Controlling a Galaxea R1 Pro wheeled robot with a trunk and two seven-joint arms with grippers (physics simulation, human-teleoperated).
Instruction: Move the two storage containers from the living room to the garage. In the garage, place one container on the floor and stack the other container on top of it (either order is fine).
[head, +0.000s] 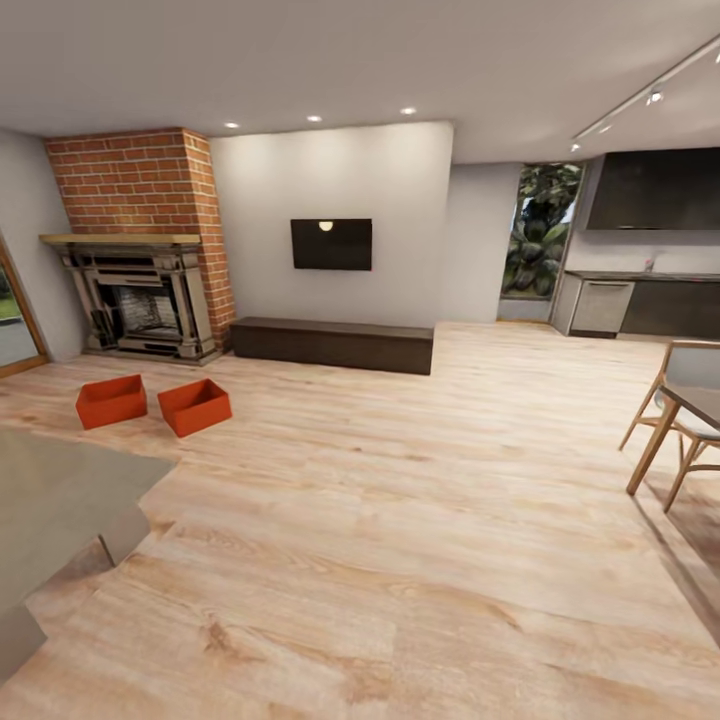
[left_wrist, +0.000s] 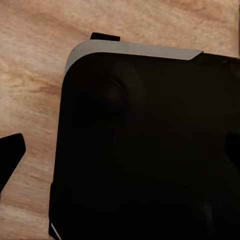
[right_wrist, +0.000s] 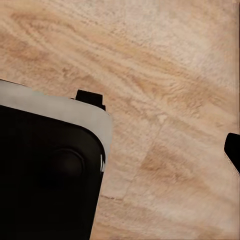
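**Containers sighted, not yet reached**

The two storage containers (head: 110, 400) (head: 195, 406) are seen side by side on the wood-plank floor (head: 400, 520) before the fireplace (head: 140, 300), well apart from the robot. Both hands are open; nothing is seen held.

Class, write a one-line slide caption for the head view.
Two red-orange storage containers sit side by side on the living room's wood floor before the brick fireplace.

Head view: from standing height, facing forward and slightly down across the light wood-plank floor (head: 420, 520) toward the red-brick chimney (head: 140, 185).
Left wrist view: close, facing down onto the same planks (left_wrist: 35, 75).
Right wrist view: likewise, near the planks (right_wrist: 165, 100).
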